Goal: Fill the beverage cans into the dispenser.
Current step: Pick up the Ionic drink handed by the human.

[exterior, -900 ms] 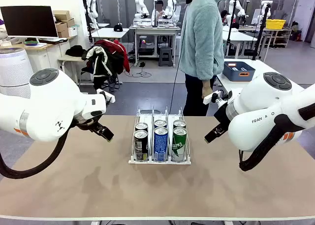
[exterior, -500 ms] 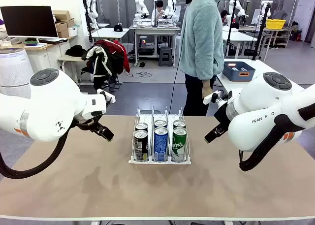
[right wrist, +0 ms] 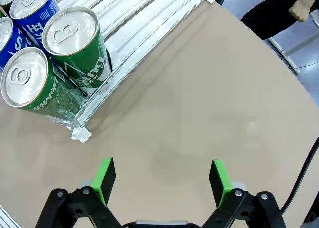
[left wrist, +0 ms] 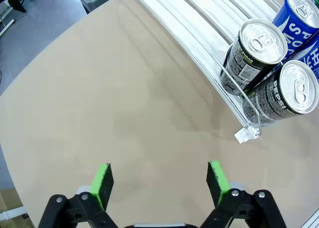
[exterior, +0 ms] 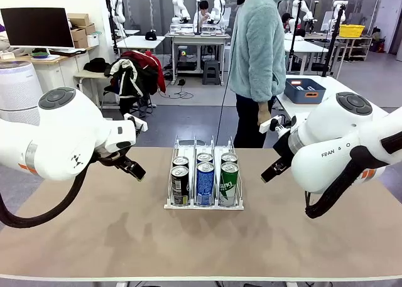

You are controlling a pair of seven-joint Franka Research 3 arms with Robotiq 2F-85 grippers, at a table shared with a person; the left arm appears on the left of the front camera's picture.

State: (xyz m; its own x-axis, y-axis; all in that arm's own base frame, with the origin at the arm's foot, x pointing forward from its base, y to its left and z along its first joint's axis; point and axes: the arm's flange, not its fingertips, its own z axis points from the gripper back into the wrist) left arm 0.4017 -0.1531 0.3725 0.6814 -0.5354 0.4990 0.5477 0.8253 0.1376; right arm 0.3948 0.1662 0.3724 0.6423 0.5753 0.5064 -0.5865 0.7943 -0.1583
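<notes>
The white wire-framed dispenser (exterior: 172, 167) stands mid-table with several beverage cans in its three lanes: black Pepsi cans (exterior: 179, 184) on the left, blue ones (exterior: 205, 183) in the middle, green ones (exterior: 228, 183) on the right. My left gripper (exterior: 135, 171) hovers left of the rack; in the left wrist view it (left wrist: 158, 178) is open and empty over bare table, with the black cans (left wrist: 254, 53) to one side. My right gripper (exterior: 270, 171) hovers right of the rack; in the right wrist view it (right wrist: 162, 179) is open and empty, the green cans (right wrist: 75, 46) beside it.
A person in a light green fleece (exterior: 257, 42) stands at the far side, a hand (exterior: 263, 118) hanging near the table's edge. Bare tabletop (exterior: 201, 243) lies in front of and to both sides of the rack. A blue bin (exterior: 304, 90) sits on another table behind.
</notes>
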